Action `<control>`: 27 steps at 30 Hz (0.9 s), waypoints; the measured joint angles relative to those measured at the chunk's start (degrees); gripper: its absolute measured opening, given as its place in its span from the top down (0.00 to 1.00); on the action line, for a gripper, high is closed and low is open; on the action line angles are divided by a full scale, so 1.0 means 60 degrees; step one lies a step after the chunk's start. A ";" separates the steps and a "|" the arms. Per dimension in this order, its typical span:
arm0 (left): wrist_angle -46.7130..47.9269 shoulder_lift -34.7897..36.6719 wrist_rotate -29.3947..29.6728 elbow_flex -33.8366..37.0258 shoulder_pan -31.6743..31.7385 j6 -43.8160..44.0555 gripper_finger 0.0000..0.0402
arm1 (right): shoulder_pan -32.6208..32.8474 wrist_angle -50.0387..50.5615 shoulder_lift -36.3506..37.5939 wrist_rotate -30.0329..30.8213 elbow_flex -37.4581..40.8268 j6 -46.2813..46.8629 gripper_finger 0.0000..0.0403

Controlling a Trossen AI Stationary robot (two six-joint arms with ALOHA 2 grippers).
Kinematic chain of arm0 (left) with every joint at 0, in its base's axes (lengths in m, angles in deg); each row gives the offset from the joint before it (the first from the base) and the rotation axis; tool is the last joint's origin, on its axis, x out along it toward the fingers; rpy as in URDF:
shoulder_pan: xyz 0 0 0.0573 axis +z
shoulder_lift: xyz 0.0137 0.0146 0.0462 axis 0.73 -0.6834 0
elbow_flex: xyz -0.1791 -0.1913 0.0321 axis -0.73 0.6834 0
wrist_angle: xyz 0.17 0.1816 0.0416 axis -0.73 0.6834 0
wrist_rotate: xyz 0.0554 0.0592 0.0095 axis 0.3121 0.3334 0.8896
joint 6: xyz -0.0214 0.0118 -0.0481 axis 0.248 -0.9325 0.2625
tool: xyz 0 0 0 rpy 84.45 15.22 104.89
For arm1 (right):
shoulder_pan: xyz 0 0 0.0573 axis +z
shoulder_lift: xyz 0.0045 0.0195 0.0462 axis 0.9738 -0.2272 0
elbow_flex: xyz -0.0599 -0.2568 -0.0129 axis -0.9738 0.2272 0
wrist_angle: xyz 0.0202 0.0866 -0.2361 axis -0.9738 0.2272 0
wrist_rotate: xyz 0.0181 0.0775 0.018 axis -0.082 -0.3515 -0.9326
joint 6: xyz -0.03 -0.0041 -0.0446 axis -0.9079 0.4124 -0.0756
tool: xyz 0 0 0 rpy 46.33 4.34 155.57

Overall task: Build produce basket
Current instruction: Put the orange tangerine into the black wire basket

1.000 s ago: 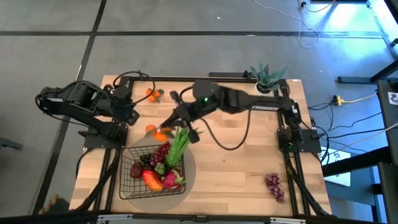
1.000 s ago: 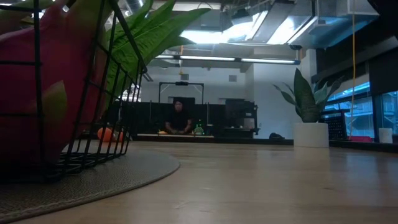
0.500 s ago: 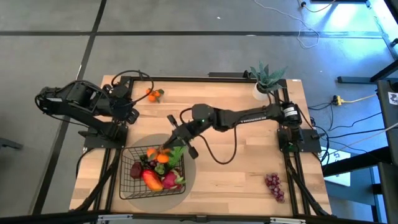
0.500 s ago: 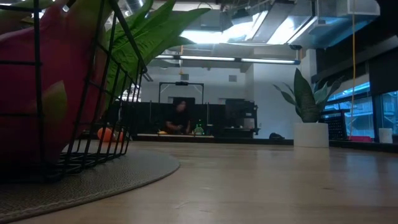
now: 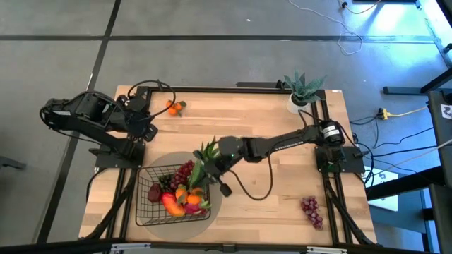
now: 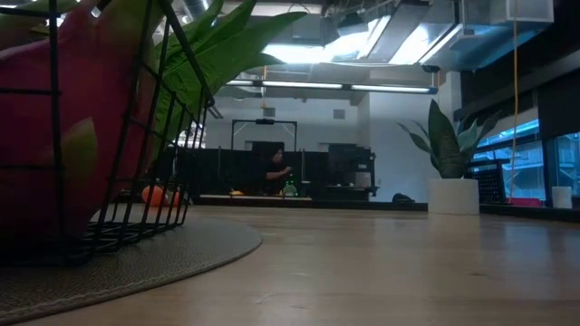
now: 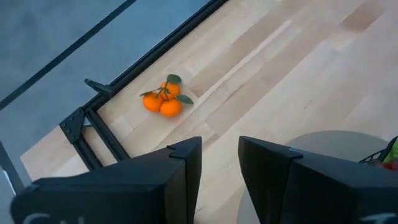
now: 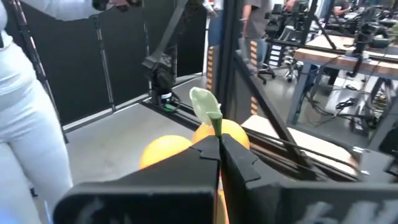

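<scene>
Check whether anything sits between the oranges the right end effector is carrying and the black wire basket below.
Nothing separate blocks the way. The right end effector, shut on the small cluster of oranges, is over the black wire-mesh basket. Beneath lie only produce already loaded: the long green leafy stalks, the dark red grape bunch and the red-orange mango.

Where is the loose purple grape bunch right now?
In the high view, the loose purple grape bunch lies alone on the wooden table's front right corner, far from the black wire basket.

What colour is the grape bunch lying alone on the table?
Red-purple; the grape bunch shows best in the high view.
</scene>
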 joint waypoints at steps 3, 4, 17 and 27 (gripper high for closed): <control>0.0000 0.0002 -0.0002 0.0000 0.0000 -0.0043 0.77 | 0.0216 0.0027 0.0000 0.0409 0.0000 -0.0013 1.00; 0.0000 0.0001 -0.0013 0.0000 0.0000 -0.0042 0.77 | 0.0263 0.0006 0.0000 0.0605 0.0000 -0.0014 1.00; -0.0320 0.0004 -0.4202 0.0000 -0.0359 0.0042 0.77 | 0.0198 0.0057 0.0000 0.2170 -0.0004 -0.0038 1.00; -0.2874 -0.0046 -0.4837 0.0000 -0.1486 0.0702 0.77 | -0.0210 0.0057 0.0000 0.3147 -0.0011 -0.0309 1.00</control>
